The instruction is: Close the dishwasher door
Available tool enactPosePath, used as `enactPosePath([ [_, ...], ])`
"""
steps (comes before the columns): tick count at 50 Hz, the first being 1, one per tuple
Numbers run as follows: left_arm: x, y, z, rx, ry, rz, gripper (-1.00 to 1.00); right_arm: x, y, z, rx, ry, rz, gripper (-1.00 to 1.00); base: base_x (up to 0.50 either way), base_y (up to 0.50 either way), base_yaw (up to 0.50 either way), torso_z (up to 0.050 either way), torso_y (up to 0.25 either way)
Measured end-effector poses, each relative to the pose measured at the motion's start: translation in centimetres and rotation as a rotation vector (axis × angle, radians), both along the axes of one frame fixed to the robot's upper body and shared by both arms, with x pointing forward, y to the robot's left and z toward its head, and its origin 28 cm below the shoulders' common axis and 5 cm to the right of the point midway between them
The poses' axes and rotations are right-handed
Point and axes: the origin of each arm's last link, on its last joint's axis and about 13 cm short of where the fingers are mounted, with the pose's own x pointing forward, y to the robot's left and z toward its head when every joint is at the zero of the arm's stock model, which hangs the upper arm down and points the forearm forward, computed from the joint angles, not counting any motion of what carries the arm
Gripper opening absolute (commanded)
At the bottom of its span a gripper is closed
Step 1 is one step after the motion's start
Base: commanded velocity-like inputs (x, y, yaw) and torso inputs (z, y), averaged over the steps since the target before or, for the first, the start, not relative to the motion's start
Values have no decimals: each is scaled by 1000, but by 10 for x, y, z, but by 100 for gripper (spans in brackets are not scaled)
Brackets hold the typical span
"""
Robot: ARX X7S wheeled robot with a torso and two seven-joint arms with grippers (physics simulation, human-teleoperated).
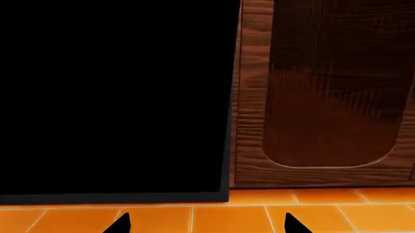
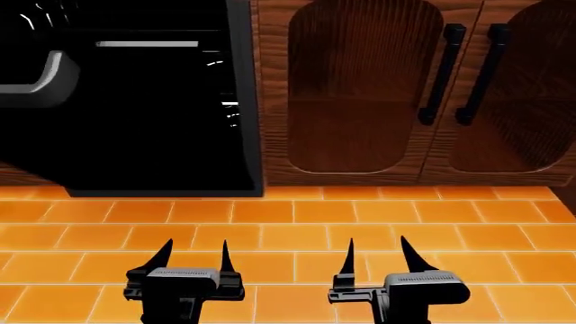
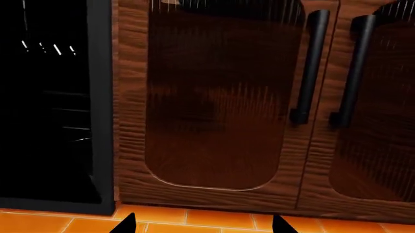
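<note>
Glossy black dishwasher door [image 2: 135, 121], brown wood-grain cabinet doors [image 2: 347, 94], orange tiled floor [image 2: 297, 223].

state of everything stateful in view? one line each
dishwasher door: not shut; interior visible beside it
left cabinet door: shut
right cabinet door: shut
left gripper: open, empty, above the floor tiles
right gripper: open, empty, above the floor tiles

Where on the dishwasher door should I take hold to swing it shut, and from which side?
Grip the silver-grey handle on the dishwasher door: it stands proud of the flat glossy panel, which offers no other purchase. Come in with the left gripper, open and nearest, from the front. Only the handle's right end shows in the head view.
</note>
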Motion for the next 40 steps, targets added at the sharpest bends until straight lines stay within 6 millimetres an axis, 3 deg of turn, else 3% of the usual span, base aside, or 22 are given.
enactPosePath([
  [40, -1, 0, 0, 5, -5, -5, 100, 0, 0, 0, -12, 1, 0, 100, 0, 500, 0, 0, 0],
])
